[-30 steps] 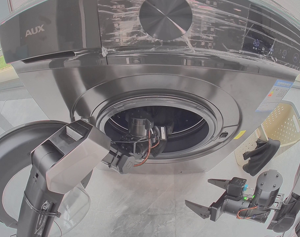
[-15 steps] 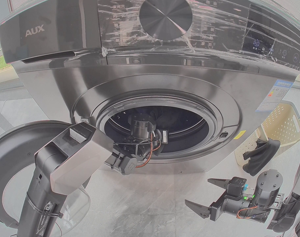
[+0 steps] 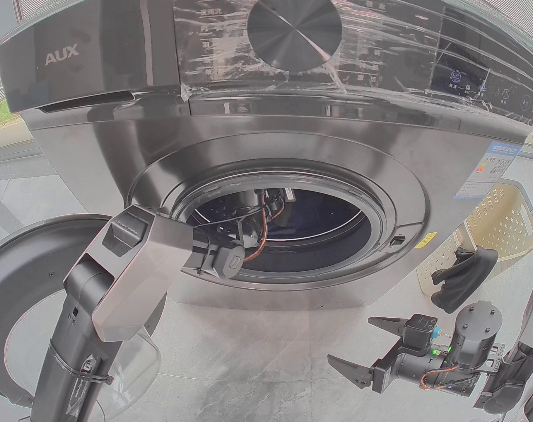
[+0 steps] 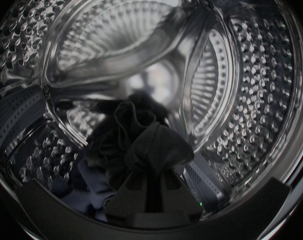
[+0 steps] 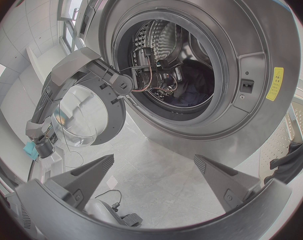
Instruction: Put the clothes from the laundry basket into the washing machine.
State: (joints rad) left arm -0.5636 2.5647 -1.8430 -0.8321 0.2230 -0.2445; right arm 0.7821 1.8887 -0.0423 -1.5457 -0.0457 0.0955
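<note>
Washing machine [image 3: 313, 142] front bears yellow sticker [image 3: 425, 240], blue-topped label [image 3: 490, 170]; left jaws pinch garment [image 4: 158, 150].

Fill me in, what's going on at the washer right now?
The left gripper is inside the washing machine drum, fingers shut on a dark garment above clothes already lying there. The right gripper hangs open over the floor before the machine, holding nothing. A black cloth is draped over the laundry basket rim, not yet loaded.

Left arm [image 3: 132, 276] lifting now: its wrist has climbed from the lower edge of the washing machine [image 3: 313, 142] opening to the lower-left rim, pushing the pincer [image 4: 154, 184], dark garment [image 4: 158, 150] pinched in it, farther into the drum [image 4: 258, 84].
</note>
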